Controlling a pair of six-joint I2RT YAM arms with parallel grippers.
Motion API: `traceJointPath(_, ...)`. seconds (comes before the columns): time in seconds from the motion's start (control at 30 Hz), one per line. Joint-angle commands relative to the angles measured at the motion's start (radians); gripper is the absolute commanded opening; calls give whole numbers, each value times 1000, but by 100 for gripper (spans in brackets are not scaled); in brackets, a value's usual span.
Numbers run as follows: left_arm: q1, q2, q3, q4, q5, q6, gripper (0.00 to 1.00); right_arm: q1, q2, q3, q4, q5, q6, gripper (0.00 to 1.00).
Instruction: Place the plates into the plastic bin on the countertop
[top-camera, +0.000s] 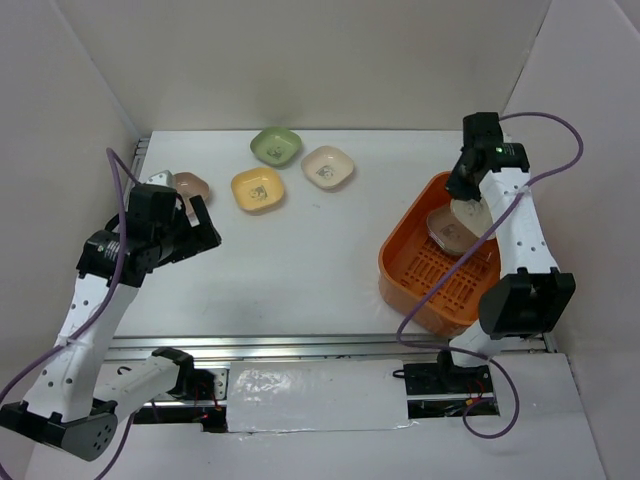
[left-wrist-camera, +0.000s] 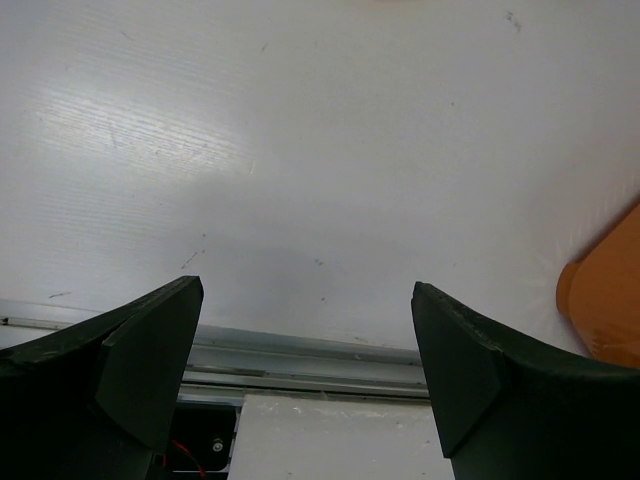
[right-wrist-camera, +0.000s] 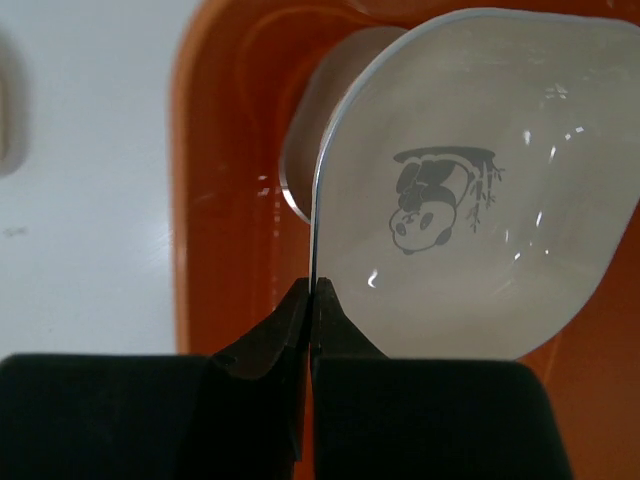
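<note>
Right wrist: we see right gripper clenched on pale plate rim above plastic bin; left gripper jaws spread wide

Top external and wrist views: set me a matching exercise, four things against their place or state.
1. green rounded-square plate
2. yellow rounded-square plate
3. pale panda-print plate
4. left gripper

A. rim pinched by the fingers of the right gripper, over the orange plastic bin
B. open, holding nothing
C. farthest back on the white countertop
D. on the countertop, nearer the arms than the green one

Pairs: 1-C, 2-D, 3-A, 4-B.
</note>
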Motion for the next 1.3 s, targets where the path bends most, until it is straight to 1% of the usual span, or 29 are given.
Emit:
traceJointPath(0.0,4,4,-11,63,53,4,99,-53,-38,-52,61,-13,-15,0)
traceJointPath(0.17,4,23,-17,75,67,11,99,-100,38,-83,138,-50,6,0)
traceJointPath(0.33,4,32,-27,80,59,13,99,-95,106,-65,167,-83,52,0)
traceJointPath(0.43,4,33,-41,81,56,11,99,-90,132,-52,163,-65,95,0)
traceJointPath(0.47,4,35,-44,81,54,13,99,-88,138,-45,161,-63,105,1)
traceJointPath(0.5,4,33,-44,80,51,13,99,-90,143,-45,163,-66,112,5)
traceJointPath(0.53,4,35,-47,80,47,13,99,-88,146,-45,172,-74,126,14)
traceJointPath(0.57,4,32,-50,80,44,11,99,-84,145,-42,180,-80,128,53)
traceJointPath(0.63,4,33,-53,83,36,13,99,-71,134,-13,151,-57,154,90)
traceJointPath(0.67,3,36,-53,80,28,13,99,-65,110,27,148,-54,155,100)
traceJointPath(0.73,4,44,-50,80,15,5,99,-39,71,70,135,-54,160,100)
traceJointPath(0.8,4,59,-47,81,-19,-7,99,-21,28,159,125,-50,157,100)
traceJointPath(0.9,10,95,-41,80,-74,-71,99,28,-18,296,59,-62,148,100)
traceJointPath(0.93,35,107,-44,84,-103,-122,99,65,-38,329,36,-62,148,100)
traceJointPath(0.97,59,134,-47,89,-104,-145,99,86,-55,328,37,-79,145,100)
traceJointPath(1.0,84,150,-50,107,-98,-189,99,108,-108,311,60,-98,142,100)
traceJointPath(1.03,136,165,-48,120,-82,-211,99,157,-140,240,89,-131,135,100)
traceJointPath(1.07,163,206,-44,130,-70,-232,99,177,-212,194,124,-224,128,100)
traceJointPath(1.1,190,228,-36,159,-55,-265,99,195,-248,143,194,-279,126,100)
traceJointPath(1.13,244,246,-18,175,-36,-285,99,212,-285,38,231,-328,126,100)
traceJointPath(1.17,263,288,-13,193,-29,-303,99,238,-356,-7,274,-440,116,100)
traceJointPath(1.2,336,306,-14,245,-16,-341,99,257,-383,-84,336,-474,115,100)
traceJointPath(1.27,383,355,-19,300,-7,-380,99,315,-449,-144,383,-532,111,100)
